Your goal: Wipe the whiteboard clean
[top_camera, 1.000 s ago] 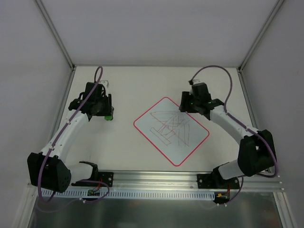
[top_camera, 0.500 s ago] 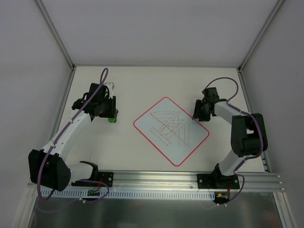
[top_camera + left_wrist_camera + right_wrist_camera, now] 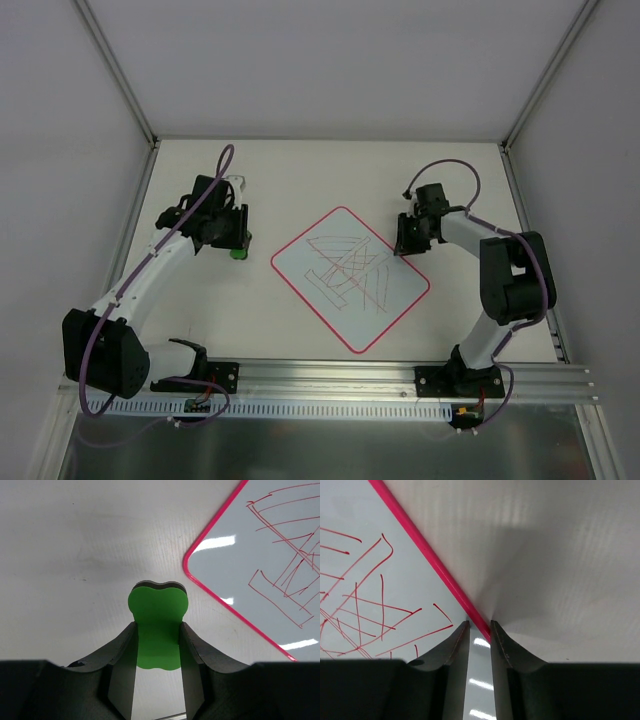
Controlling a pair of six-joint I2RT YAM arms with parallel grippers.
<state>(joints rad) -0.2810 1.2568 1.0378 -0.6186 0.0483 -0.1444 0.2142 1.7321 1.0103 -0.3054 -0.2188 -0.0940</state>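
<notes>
1. Whiteboard, top view: it lies flat in the middle of the table, turned corner-on like a diamond, with red scribbles over most of it. The left gripper hovers just left of the board's left corner with a small green block under it. The right gripper sits at the board's far-right edge.
2. Left wrist view: the left claw is closed on the green block, one finger flat against each side and the lobed end sticking out past the tips. The board's rounded left corner is off to the right, near the block but not touching it.
3. Right wrist view: the right claw's fingers stand only a thin slit apart, with nothing visibly pinched. The red border runs right into the gap between the tips. Whether the tips actually press on the board can't be told from here.
4. Handling, as a guess: the board looks thin, stiff and light, with a glossy, slippery face, so it would probably skate across the table once the wiping starts. Lying flat, it gives no edge to pinch. The best bet is pinning it down at the border or a corner, clear of the ink.
</notes>
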